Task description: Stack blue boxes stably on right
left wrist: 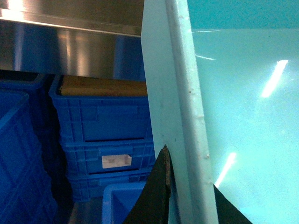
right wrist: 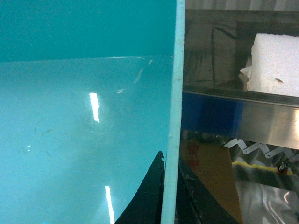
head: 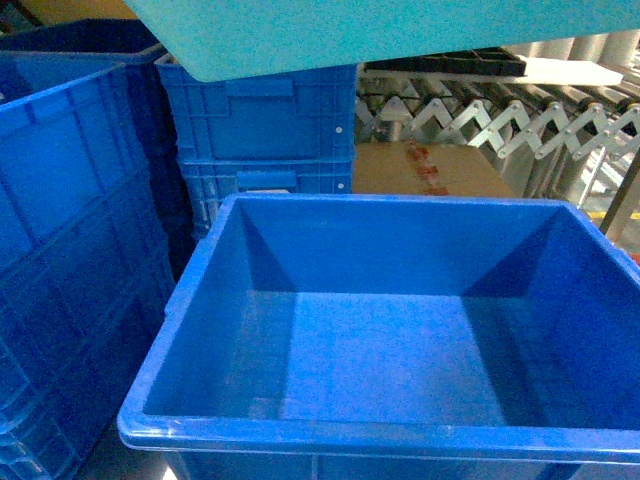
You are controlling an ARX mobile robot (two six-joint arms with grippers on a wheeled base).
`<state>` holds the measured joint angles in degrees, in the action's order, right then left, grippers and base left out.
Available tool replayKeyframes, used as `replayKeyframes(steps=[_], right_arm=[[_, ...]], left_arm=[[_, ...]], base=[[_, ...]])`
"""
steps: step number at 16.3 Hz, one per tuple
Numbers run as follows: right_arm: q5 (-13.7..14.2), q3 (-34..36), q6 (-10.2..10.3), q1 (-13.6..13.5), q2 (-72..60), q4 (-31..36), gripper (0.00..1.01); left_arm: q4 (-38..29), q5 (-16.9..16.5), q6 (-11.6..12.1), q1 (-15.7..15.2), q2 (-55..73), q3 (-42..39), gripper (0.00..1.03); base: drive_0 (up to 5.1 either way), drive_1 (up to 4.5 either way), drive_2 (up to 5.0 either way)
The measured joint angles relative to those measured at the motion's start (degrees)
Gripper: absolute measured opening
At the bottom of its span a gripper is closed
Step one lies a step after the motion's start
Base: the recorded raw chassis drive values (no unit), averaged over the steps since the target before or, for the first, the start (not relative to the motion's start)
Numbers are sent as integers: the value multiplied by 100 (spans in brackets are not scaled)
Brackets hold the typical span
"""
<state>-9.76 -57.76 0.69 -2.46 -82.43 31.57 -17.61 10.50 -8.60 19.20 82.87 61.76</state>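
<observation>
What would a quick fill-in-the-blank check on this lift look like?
1. The turquoise tub hangs ____ the empty blue box in the head view.
2. Each gripper's jaws straddle the tub's ____, one side each: left gripper, right gripper.
3. The cardboard box sits ____ the empty blue box.
4. The labelled crate lies ____ another crate.

Missing words: above; rim; behind; under

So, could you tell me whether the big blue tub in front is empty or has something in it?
Empty: the head view looks straight into the blue tub and shows only its bare floor and walls.
</observation>
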Motion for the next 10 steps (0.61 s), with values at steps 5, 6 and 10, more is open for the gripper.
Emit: replayKeyframes(steps=[5, 6, 10], right_arm=[[22, 0, 0, -15, 0, -28, 7], [22, 0, -2, -15, 0, -17, 7], [0, 11, 0, 39, 0, -13, 7]], left_arm=[[-2, 15, 4, 13, 0, 0, 5], [-2, 13, 4, 13, 0, 0, 5], [-9, 42, 2, 57, 0, 0, 5]], base=[[325, -235, -235], [453, -247, -247], [453, -247, -247]])
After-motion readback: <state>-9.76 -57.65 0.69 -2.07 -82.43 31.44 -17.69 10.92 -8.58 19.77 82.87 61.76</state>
